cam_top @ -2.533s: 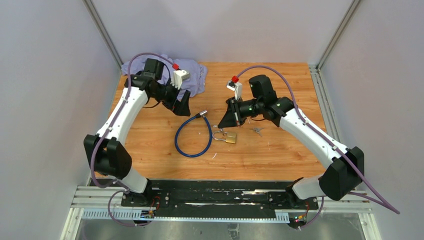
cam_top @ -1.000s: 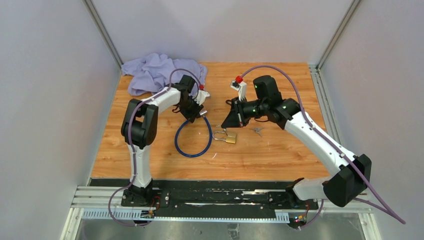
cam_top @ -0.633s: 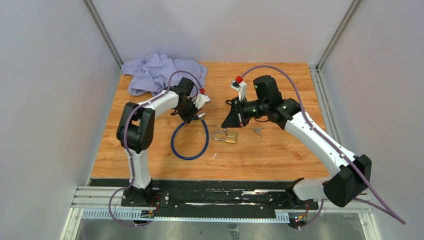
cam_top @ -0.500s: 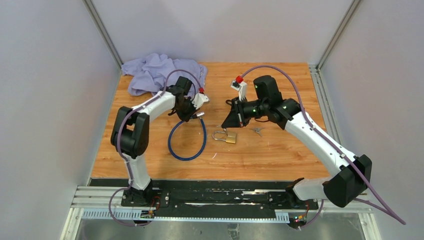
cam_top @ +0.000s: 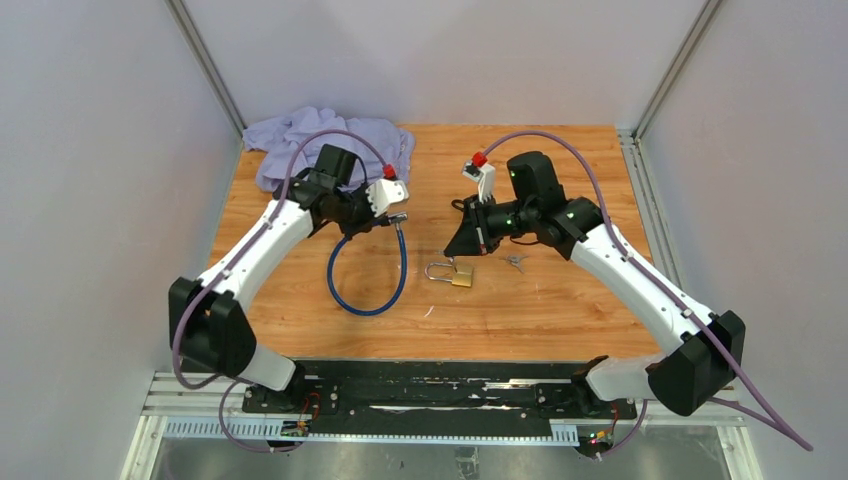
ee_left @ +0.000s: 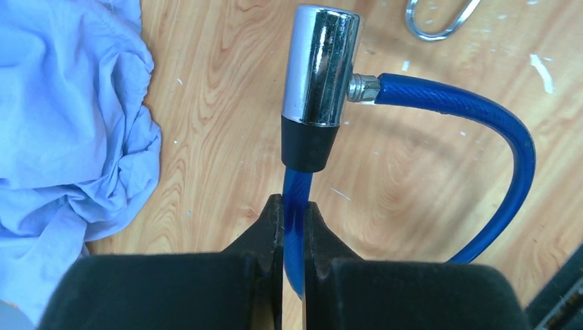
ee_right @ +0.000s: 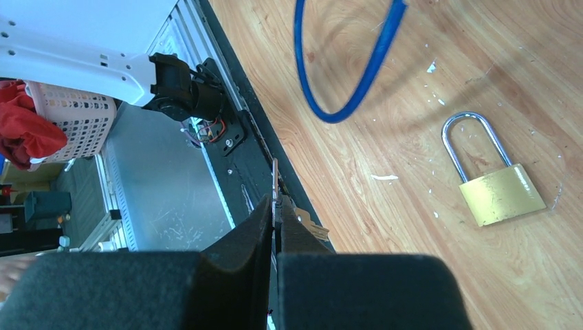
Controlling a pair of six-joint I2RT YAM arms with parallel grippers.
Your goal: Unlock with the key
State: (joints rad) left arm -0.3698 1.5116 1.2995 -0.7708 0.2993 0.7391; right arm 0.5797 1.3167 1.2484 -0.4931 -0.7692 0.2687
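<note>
Where it is held now, the blue plastic-sheathed cable lock (ee_left: 474,110) is left of centre above the pale wooden counter (ee_left: 426,206), its loop trailing toward the near edge.

- **Hold:** the left end effector (ee_left: 293,213) is clamped tight on the cable, just below the head.
- **Head:** a polished chrome cylinder (ee_left: 322,65), smooth and probably slippery. It has a matt black rubber collar (ee_left: 309,144) beneath, and the cable's other end enters its side. No keyhole shows in any view.
- **Handling, as judged:** light, with a springy sheath that bends rather than kinks. The head would swing if held far down the loop, so a grip close under the collar suits it best.
- **Key:** the right end effector (ee_right: 277,210) is pressed shut on a thin flat metal blade (ee_right: 275,180) seen edge-on, probably the key. It looks stiff, small and liable to twist between the pads.
- **Also present:** a brass padlock with steel shackle (ee_right: 500,194) lying flat near the right end effector, and a crumpled lilac cloth (ee_left: 62,124) at the far left.
</note>
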